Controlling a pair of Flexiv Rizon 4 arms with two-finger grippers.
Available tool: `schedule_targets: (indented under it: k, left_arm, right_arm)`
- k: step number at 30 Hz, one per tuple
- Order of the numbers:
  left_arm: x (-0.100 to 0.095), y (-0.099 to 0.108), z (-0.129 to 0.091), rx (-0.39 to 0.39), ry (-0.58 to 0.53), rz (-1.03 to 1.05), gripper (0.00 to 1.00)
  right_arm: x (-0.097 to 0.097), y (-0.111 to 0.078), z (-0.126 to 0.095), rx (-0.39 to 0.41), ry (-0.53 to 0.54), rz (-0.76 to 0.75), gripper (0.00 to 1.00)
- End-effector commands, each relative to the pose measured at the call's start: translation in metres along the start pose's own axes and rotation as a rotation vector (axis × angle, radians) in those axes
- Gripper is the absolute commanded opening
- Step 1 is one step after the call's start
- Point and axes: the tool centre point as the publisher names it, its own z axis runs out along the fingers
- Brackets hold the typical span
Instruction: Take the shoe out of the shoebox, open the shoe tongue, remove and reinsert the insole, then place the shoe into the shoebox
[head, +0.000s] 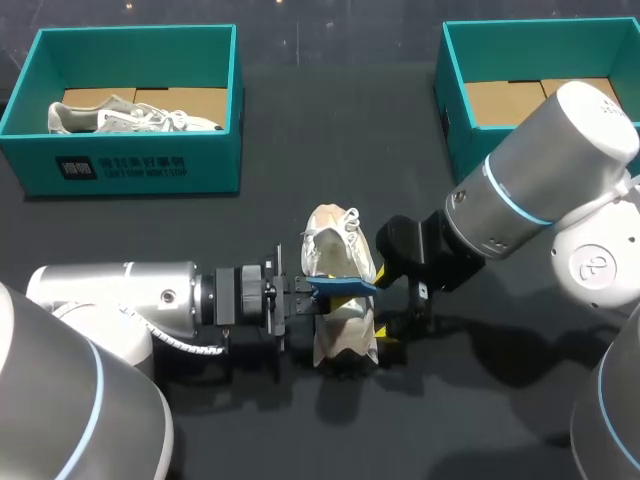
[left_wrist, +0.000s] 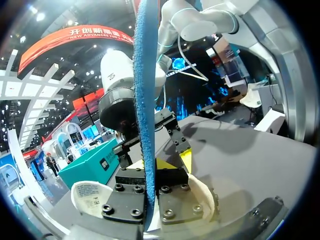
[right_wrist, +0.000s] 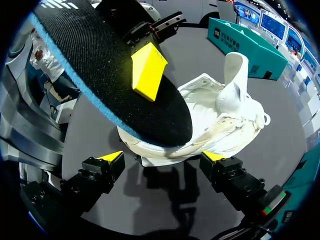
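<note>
- Shoe (head: 335, 250), head view: the white sneaker sits mid-surface (head: 300, 160), well apart from the empty-looking teal shoebox (head: 455, 110) on the right. The left end effector (head: 315, 297) is clamped on the blue-edged insole (head: 345, 287), which crosses above the shoe's opening. The right end effector (head: 387, 342) is just beside the heel end.
- Left wrist view: the insole (left_wrist: 144, 90) is seen edge-on and pinched in the left end effector (left_wrist: 150, 180), with the shoe (left_wrist: 90, 192) underneath. It looks like thin foam, so I'd guess light and floppy. A grip near one end makes sense, but the free end will probably sag.
- Right wrist view: a yellow fingertip (right_wrist: 147, 70) presses on the insole (right_wrist: 115, 75)'s dark fabric face. The right end effector (right_wrist: 164, 157) has its fingers spread and holds nothing, with the shoe (right_wrist: 215, 115) just ahead and the tongue (right_wrist: 235, 70) standing up. The upper looks soft and the shoe probably slides easily, so I'd brace it at the firmer sole or heel.
</note>
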Motion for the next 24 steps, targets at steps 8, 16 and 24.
schedule_targets:
  k: [8, 16, 24]
  left_arm:
    - [-0.005, 0.017, 0.006, -0.016, 0.007, -0.002, 0.0]
    - [-0.006, 0.028, 0.005, -0.026, 0.008, 0.001, 0.0]
    - [-0.01, 0.041, 0.004, -0.031, 0.003, -0.007, 0.0]
  right_arm:
    - [0.001, 0.0, 0.001, 0.0, -0.002, 0.0, 1.0]
    - [0.001, 0.0, 0.001, 0.0, -0.002, 0.0, 1.0]
    - [0.001, 0.0, 0.001, 0.0, -0.002, 0.0, 1.0]
